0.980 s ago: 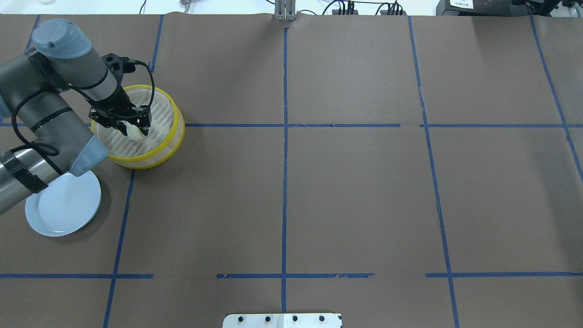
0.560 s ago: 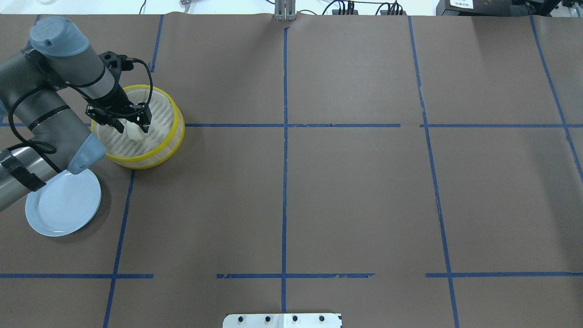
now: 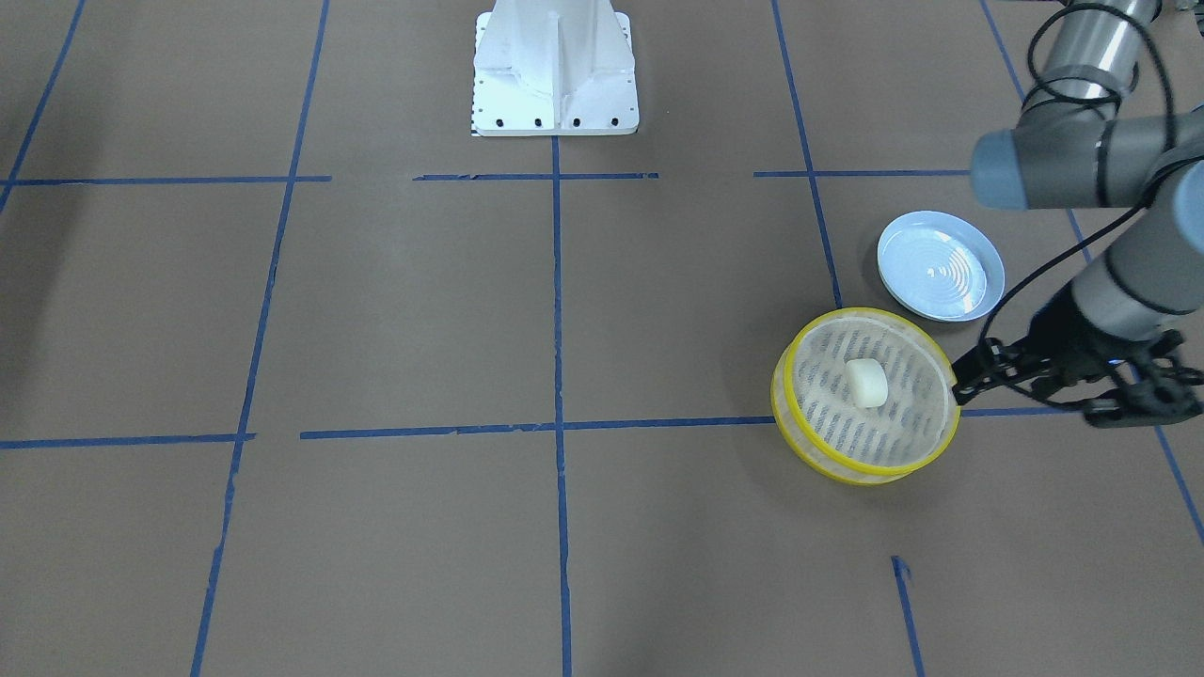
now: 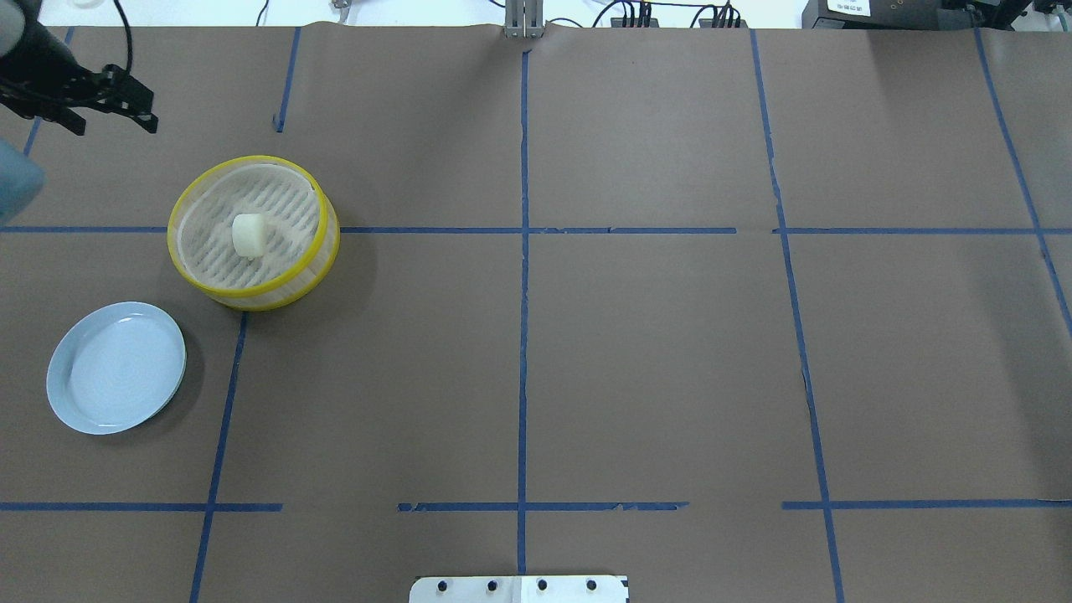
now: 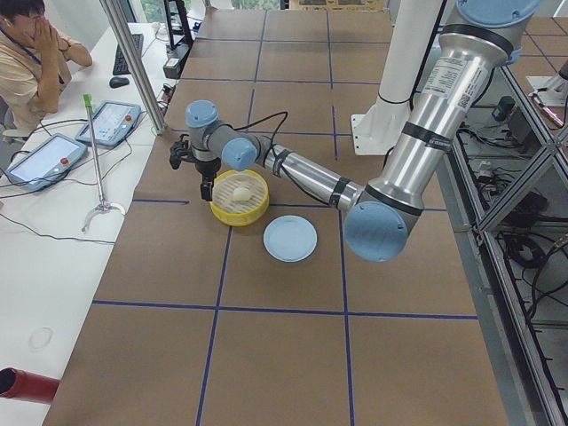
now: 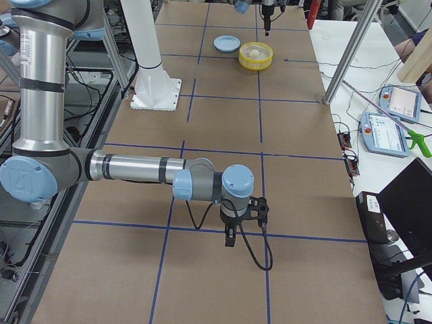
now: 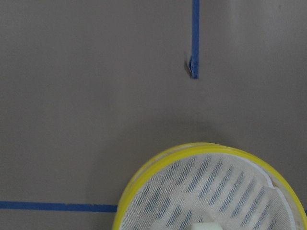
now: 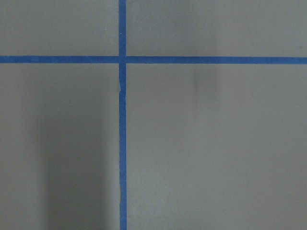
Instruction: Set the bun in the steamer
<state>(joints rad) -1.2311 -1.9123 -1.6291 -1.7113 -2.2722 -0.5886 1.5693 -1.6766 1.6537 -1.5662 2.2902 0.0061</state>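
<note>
- Steamer (image 4: 251,293): round basket with yellow rims, standing on the brown paper-covered counter (image 4: 653,360), astride a blue tape line (image 4: 523,335).
- Bun (image 4: 249,234): small cream-white lump lying on the slotted floor near the middle of the steamer, clear of the rim on every side and touched by nothing.
- Left hand (image 4: 109,113): raised above the counter outside the steamer, off the rim on the robot's left and on the side away from the robot. Fingers spread, nothing between them, no contact with steamer or bun.
- Left wrist view: looking straight down, with the steamer's yellow rim and part of its slotted floor along the lower edge and a sliver of the bun at the very bottom. No fingers in that view.
- Plate (image 4: 117,368): light blue, flat on the counter near the steamer, on the robot's side of it and further to the robot's left. Not touching the steamer.
- Right hand (image 6: 229,233): well apart from the steamer, toward the counter's end on the robot's right, pointing down above the paper close to a tape line. Seen only from the side camera, fingers spread.
- White base plate (image 3: 555,75): on the robot's edge of the counter, well apart from the steamer.
</note>
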